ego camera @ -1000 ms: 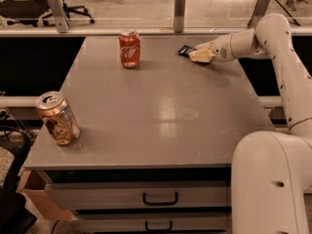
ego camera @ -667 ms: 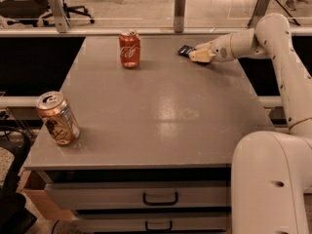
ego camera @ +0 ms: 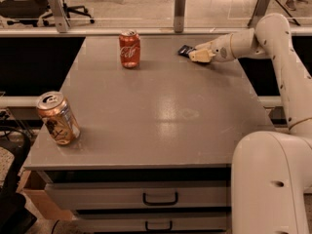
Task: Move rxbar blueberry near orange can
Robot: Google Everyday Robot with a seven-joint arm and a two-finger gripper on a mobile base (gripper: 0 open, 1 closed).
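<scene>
The orange can point(ego camera: 57, 118) is standing upright far to the left of the red can point(ego camera: 129, 48) and well toward the near edge of the table point(ego camera: 161, 111) from it. The red can itself is standing close to the table's far edge. To the right of the red can, at about the same depth and with a clear gap between them, the rxbar blueberry point(ego camera: 185, 49) is lying flat on the table, its visible dark blue end pointing back toward the red can. Farther right again from the red can, the gripper point(ego camera: 201, 56) is sitting low over the bar's right end, with the arm point(ego camera: 243, 43) reaching in from the right. Whether the gripper is clamping the bar or only resting on it, I cannot tell, since the pale end of the gripper is hiding the contact.

What is mattering here is that the bar is lying directly left of the gripper, on the side facing the red can. Its long axis seems to be running roughly in line with the gripper's reach, though the covered part is leaving that uncertain. The goal is lying left of the red can and nearer the front edge. The coming move is therefore looking like a long diagonal carry passing the red can's near side, and that can is probably worth steering around.
</scene>
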